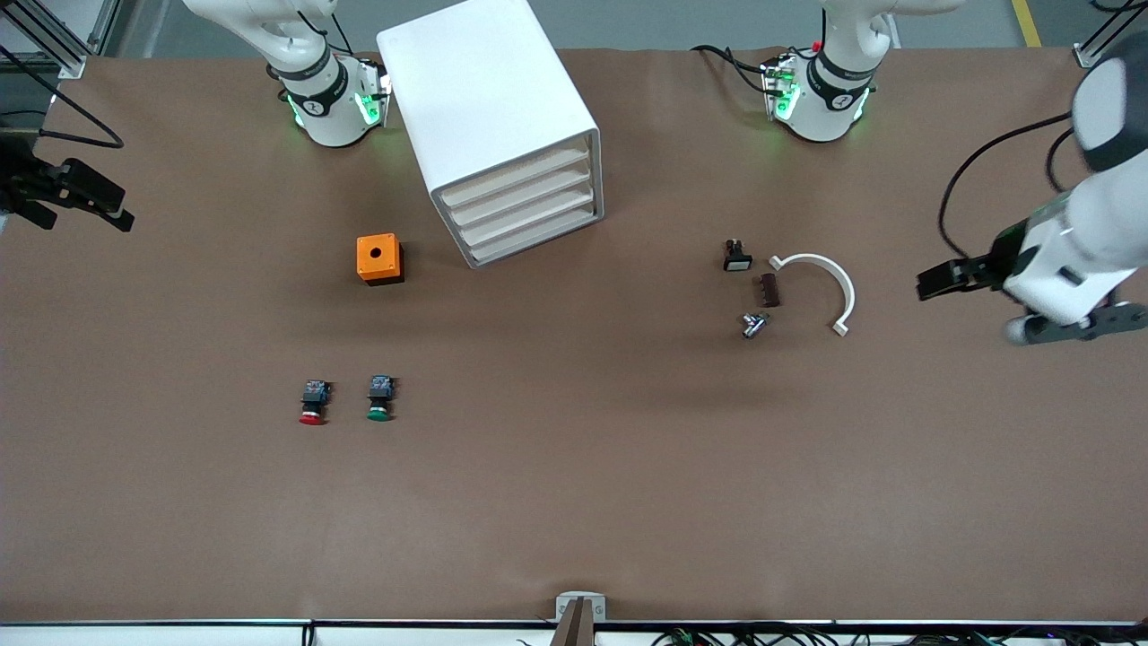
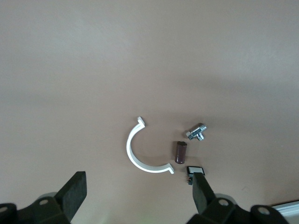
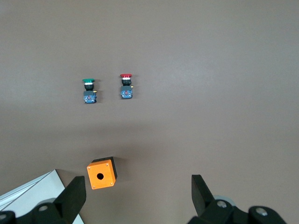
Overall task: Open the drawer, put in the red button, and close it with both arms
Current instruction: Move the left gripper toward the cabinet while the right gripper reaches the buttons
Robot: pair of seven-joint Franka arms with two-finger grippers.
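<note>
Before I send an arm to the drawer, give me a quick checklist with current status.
1. Drawers all shut, none pulled out yet: ok as a start state.
2. Cabinet front unobstructed, the orange box beside it toward the right arm's end: ok.
3. Red button free on the table, apart from the green button: ok.
4. Left gripper open and empty, over the table near the white clip: ok.
5. Right gripper open and empty, at the right arm's end of the table: ok.
6. Which of the four drawers to open: cannot tell.
</note>
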